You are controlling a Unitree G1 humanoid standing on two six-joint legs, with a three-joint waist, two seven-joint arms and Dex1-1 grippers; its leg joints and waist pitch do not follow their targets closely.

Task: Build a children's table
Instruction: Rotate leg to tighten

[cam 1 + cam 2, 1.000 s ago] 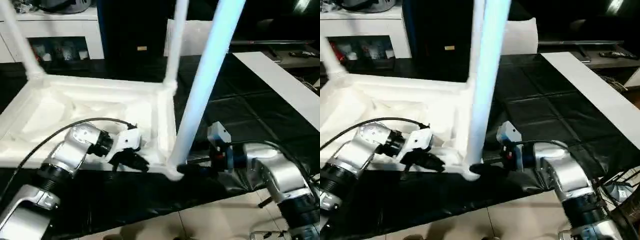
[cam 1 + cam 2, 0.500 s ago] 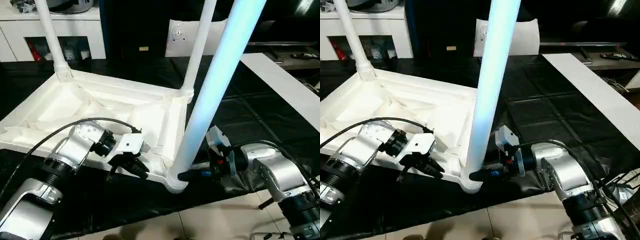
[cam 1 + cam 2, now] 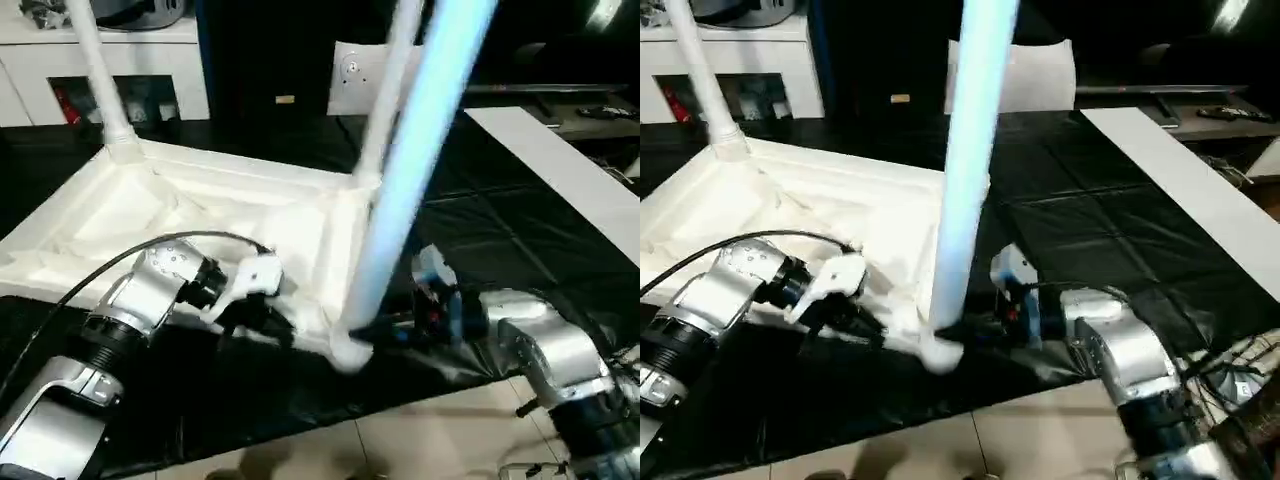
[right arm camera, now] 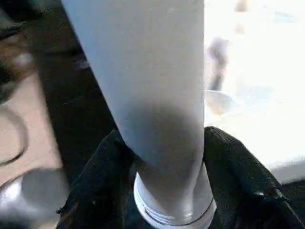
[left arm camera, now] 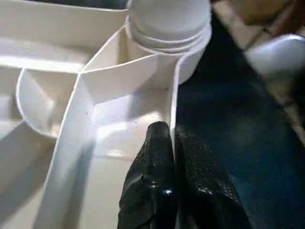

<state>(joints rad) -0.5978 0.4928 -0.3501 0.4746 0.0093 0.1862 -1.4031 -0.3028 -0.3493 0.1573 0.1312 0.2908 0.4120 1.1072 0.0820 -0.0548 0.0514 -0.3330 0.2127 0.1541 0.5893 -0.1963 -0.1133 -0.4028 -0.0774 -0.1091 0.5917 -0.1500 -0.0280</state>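
Both claws were seen closed on parts of the children's table. The right claw (image 4: 167, 191) was clamped around the base of the near leg (image 3: 415, 160), just above the round corner socket (image 3: 345, 350), with one black finger (image 4: 238, 176) pressed on each side of the leg. The left claw (image 5: 174, 162) was pinched on the thin near rim of the tabletop (image 3: 200, 220), one finger inside the rim and one outside, a short way from the same corner socket. The tabletop was laid upside down on a black sheet (image 3: 500, 230) spread over a table, so that its ribbed underside was turned upward. The near leg was standing in its socket and leaning a little toward the far right. Two more legs were seen standing in the far corners, one at the far left (image 3: 100, 70) and one at the far right (image 3: 385, 90). White cabinets (image 3: 60, 60) were seen behind the tabletop, and a flat white bag (image 3: 350, 75) was seen at the far side of the sheet.
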